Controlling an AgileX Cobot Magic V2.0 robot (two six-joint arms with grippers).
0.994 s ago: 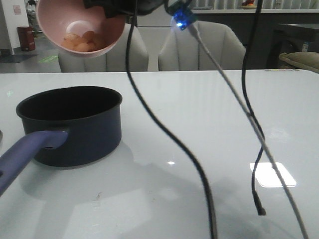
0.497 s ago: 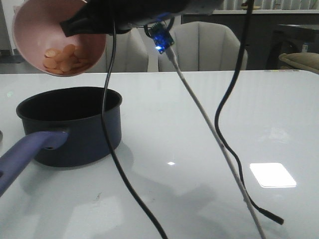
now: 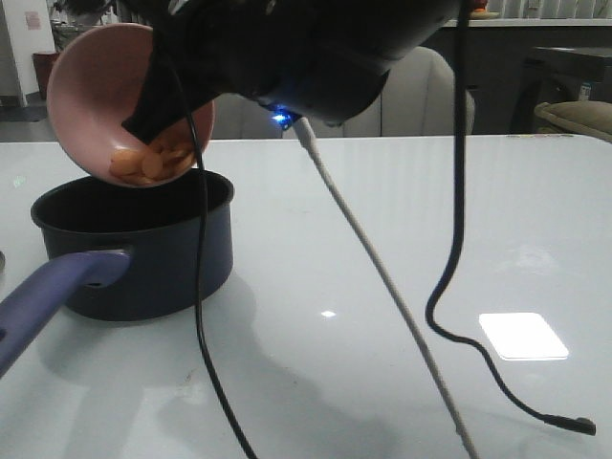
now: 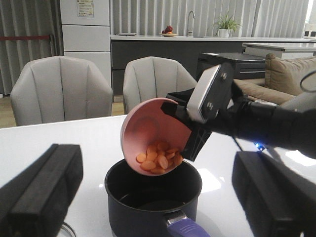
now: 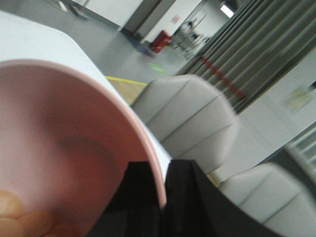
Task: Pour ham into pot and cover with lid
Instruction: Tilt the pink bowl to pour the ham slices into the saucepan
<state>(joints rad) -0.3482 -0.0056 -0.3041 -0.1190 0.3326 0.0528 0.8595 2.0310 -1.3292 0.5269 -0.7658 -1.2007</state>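
Front view: the pouring step is in hand. The right gripper point(image 3: 158, 100) pinches the rim of the pink bowl point(image 3: 96, 91), one finger inside and one outside, and holds it tipped steeply just above the far-left part of the pot point(image 3: 143, 249), which stands at the left of the bench point(image 3: 402, 239) with its handle point(image 3: 48, 296) reaching toward the near left. The ham point(image 3: 148, 164) has gathered at the bowl's lowest lip, right over the pot's mouth, and none has visibly dropped. The next move likely calls for a little more tilt so the pieces slide off, keeping the lip inside the pot's rim. The right arm point(image 3: 316, 48) reaches in from the upper right, wrist rolled over. The lid is not in sight.

Left wrist view: the bowl point(image 4: 148, 123) hangs tilted over the pot point(image 4: 153, 192), ham point(image 4: 158, 158) heaped at its low edge; the pot looks bare inside. The left gripper point(image 4: 158, 197) stands wide open, holding nothing, near the pot's handle end and higher than it.

Right wrist view: the black fingers point(image 5: 182, 197) clamp the bowl's rim point(image 5: 143, 153), with ham point(image 5: 15, 212) low in the bowl.
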